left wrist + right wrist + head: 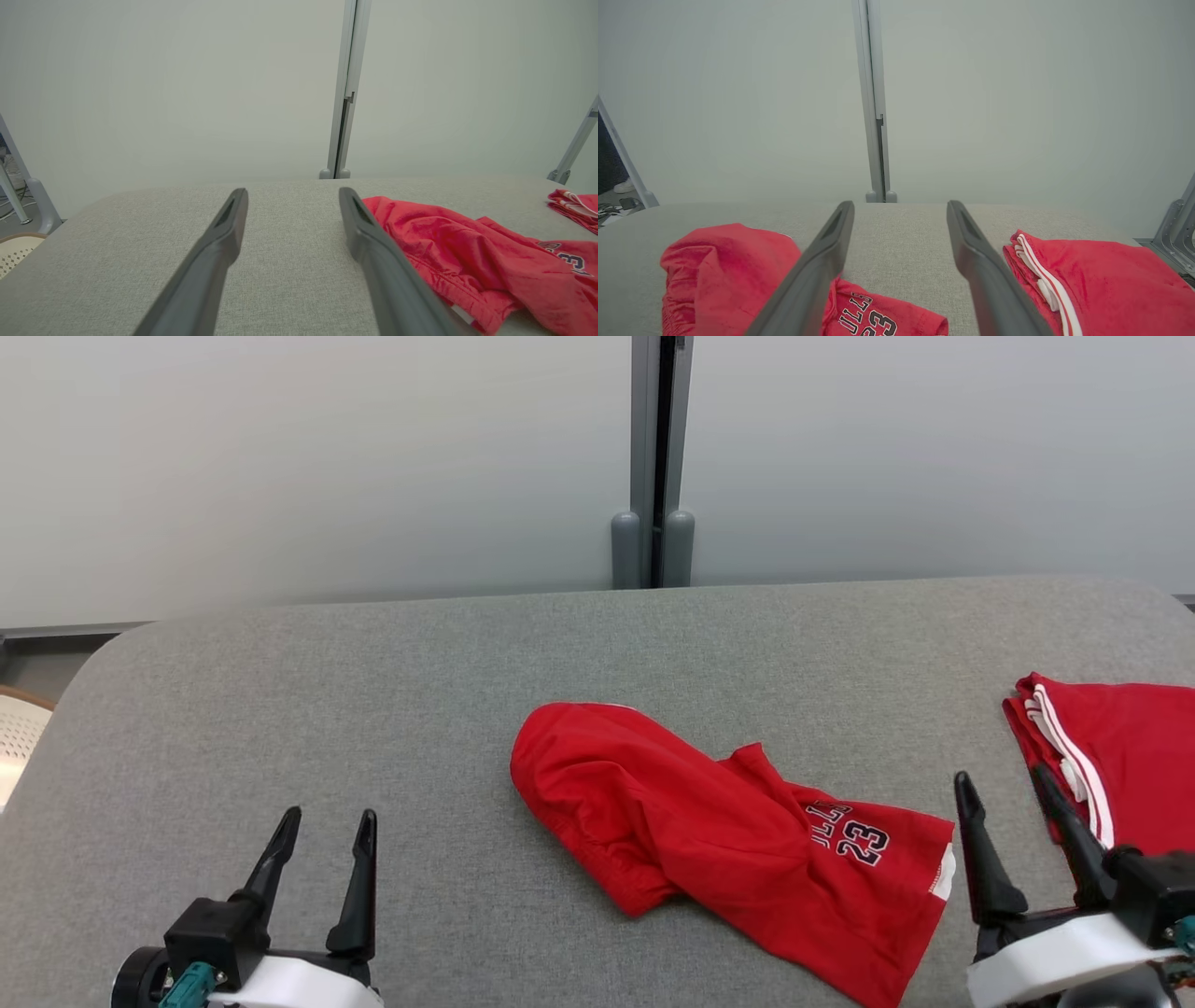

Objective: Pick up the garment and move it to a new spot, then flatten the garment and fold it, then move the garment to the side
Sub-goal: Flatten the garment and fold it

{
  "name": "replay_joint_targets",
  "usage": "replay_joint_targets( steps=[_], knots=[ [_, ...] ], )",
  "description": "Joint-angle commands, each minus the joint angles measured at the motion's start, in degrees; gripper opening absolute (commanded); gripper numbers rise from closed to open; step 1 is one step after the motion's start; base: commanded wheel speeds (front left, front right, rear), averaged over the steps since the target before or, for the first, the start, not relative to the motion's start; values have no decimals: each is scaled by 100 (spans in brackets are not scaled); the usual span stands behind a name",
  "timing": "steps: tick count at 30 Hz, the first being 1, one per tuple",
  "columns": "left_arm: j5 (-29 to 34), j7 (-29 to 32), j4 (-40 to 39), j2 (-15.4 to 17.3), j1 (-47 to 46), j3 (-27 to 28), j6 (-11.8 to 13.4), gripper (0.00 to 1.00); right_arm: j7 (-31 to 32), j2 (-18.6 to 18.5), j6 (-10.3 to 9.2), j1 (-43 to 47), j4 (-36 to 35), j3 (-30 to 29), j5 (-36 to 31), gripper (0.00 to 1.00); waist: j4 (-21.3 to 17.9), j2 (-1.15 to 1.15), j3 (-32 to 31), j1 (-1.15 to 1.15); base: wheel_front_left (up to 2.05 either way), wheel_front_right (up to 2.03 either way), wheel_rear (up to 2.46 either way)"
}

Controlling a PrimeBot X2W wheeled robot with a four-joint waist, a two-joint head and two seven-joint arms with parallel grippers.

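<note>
The right end effector (1000, 775) is held wide, its two dark fingers spread and nothing gripped; only the bare grey fabric-covered counter (373, 691) is seen between them. Just to its left, the crumpled red jersey garment printed with the number 23 (728, 840) is lying on the counter. Its white-trimmed hem is closest to the left finger and is not touched. Just to its right a folded red garment with white side stripes (1120, 756) is laid, its near edge partly hidden behind the right finger in the head view. The left end effector (330, 815) is likewise held wide and empty over bare counter, with the crumpled garment's rounded end to its right, near but apart. Beyond both end effectors, past the counter's far edge, a pale grey panel wall (280, 457) is seen, divided by an upright grey post (653, 457). Far to the left of the left end effector, past the counter's rounded corner, a white perforated object with a brown rim (17, 737) is partly shown.
</note>
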Motion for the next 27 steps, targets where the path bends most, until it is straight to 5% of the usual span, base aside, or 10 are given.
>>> replay_joint_targets(
  steps=[1,18,27],
  knots=[
    [6,20,-25,34,89,-8,44,100,117,11,-2,148,-155,93,21,100,-7,0,-92,0,0,0,0],
    [-15,169,-162,117,270,-74,180,100,376,256,-2,528,-567,119,82,100,-7,0,-258,0,0,0,0],
    [78,341,2,-104,-183,-535,-90,100,377,293,-2,447,-550,155,108,100,-32,0,-121,0,0,0,0]
  ],
)
